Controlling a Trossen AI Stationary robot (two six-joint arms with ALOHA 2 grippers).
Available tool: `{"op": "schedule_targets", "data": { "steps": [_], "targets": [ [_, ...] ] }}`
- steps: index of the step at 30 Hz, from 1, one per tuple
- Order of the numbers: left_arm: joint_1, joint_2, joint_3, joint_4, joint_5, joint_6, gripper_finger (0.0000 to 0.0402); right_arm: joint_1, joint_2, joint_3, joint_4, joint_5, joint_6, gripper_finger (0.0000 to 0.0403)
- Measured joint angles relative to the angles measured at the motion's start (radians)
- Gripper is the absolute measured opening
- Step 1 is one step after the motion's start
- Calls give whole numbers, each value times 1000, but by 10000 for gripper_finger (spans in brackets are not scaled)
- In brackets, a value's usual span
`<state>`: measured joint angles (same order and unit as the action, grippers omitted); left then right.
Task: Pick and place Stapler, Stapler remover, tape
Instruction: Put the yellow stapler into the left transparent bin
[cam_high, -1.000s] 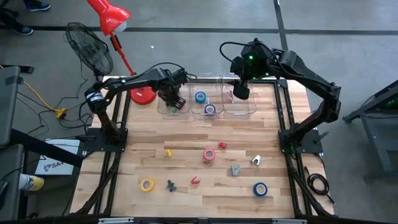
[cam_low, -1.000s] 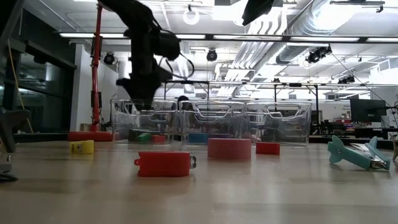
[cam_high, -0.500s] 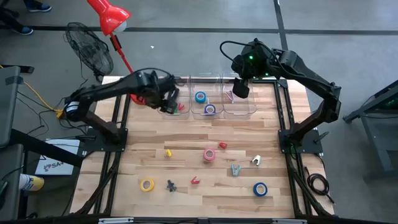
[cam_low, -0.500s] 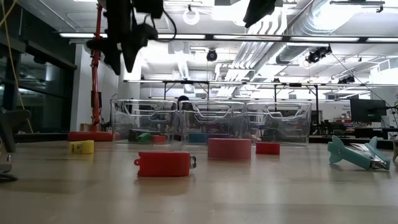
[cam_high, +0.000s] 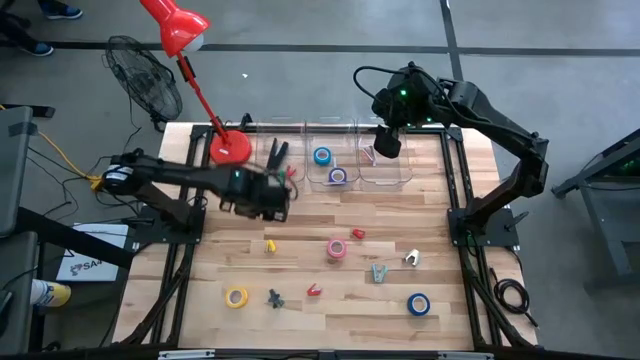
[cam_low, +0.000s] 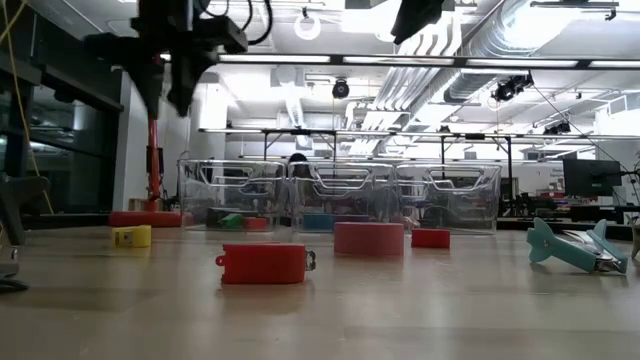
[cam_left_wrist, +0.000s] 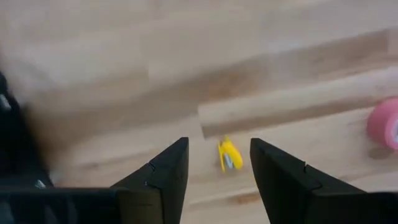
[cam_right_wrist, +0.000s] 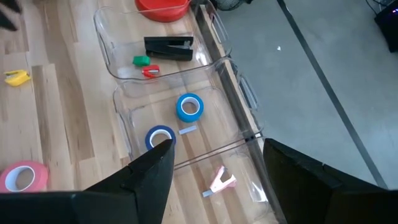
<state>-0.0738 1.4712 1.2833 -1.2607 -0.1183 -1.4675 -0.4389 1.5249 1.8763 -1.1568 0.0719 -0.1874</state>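
1. The left jaws stood open and empty, raised above the table (cam_high: 400, 215) and looking down at bare wood. The right jaws were also open and empty, hanging high over the row of bins.
2. The table spread under both pairs of jaws. Its loose pieces all lay on the side of the left jaws away from the bins.
3. Three clear bins lay below the right jaws and behind the left jaws.
   - The first bin (cam_right_wrist: 124, 43) held a black stapler (cam_right_wrist: 168, 46) and two small pieces, one green (cam_right_wrist: 141, 60) and one red (cam_right_wrist: 150, 71).
   - The middle bin (cam_right_wrist: 205, 134) held two blue tape rolls (cam_right_wrist: 189, 107).
   - The third bin (cam_right_wrist: 186, 180) held a pink stapler remover (cam_right_wrist: 221, 180).
4. Tape not yet sorted:
   - The pink roll (cam_left_wrist: 384, 123) lay ahead of the left jaws and off to one side.
   - The yellow roll (cam_high: 236, 296) and a blue roll (cam_high: 417, 304) lay well beyond them, near the far edge.
5. A small yellow piece (cam_left_wrist: 229, 155) lay straight ahead of the left jaws, in line with the gap between them. I could not tell whether it was a stapler or a remover.
6. The task looked partly done. The left arm seemed to be between picks and lining up on that yellow piece.
7. The next move called for three things:
   - lowering the left jaws with the piece kept centred in the gap;
   - turning the wrist if needed, so the jaws could close across its narrow sides;
   - closing only once the tips were down beside it, since so small a piece could skid on the wood.
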Motion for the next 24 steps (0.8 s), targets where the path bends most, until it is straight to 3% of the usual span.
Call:
{"op": "schedule_targets", "data": {
  "steps": [10,16,24],
  "targets": [
    [-153,0,-252,349,58,-381,167,0,0,0,0,0,-22,237],
    [-156,0,-360,521,63,-437,167,0,0,0,0,-5,-23,237],
    [-156,66,-378,553,89,-448,167,0,0,0,-8,-8,-38,237]
  ]
}}
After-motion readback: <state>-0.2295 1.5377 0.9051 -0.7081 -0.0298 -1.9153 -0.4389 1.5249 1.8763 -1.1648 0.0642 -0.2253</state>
